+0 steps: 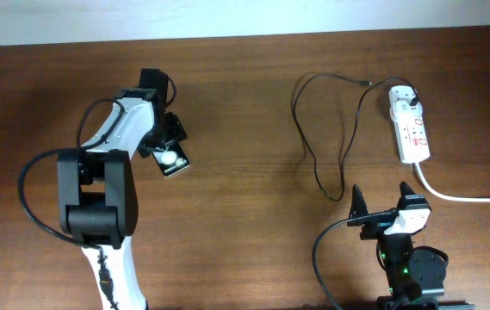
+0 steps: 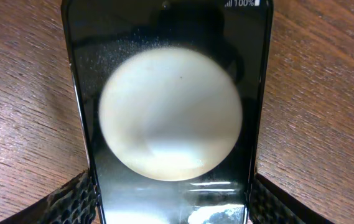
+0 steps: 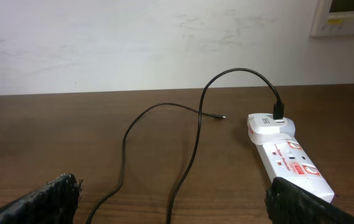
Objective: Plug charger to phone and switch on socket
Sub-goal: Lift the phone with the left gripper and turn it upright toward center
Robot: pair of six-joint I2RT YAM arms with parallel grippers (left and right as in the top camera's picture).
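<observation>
The black phone (image 1: 174,162) lies flat on the wooden table at the left, a white round picture on its screen. In the left wrist view it (image 2: 170,74) fills the space between my fingers. My left gripper (image 1: 170,143) has a finger against each long edge of it (image 2: 172,211). The charger's thin black cable (image 1: 307,146) loops across the table; its plug tip (image 1: 369,82) lies loose, and its white adapter (image 1: 404,96) sits in the socket (image 1: 413,133). The right wrist view shows cable (image 3: 195,143), tip (image 3: 223,117) and socket (image 3: 292,158). My right gripper (image 1: 386,205) is open, empty, near the front edge (image 3: 173,208).
The socket's thick white cord (image 1: 464,196) runs off to the right edge. A white wall (image 3: 133,43) stands behind the table's far edge, with a white wall panel (image 3: 348,15) at the upper right.
</observation>
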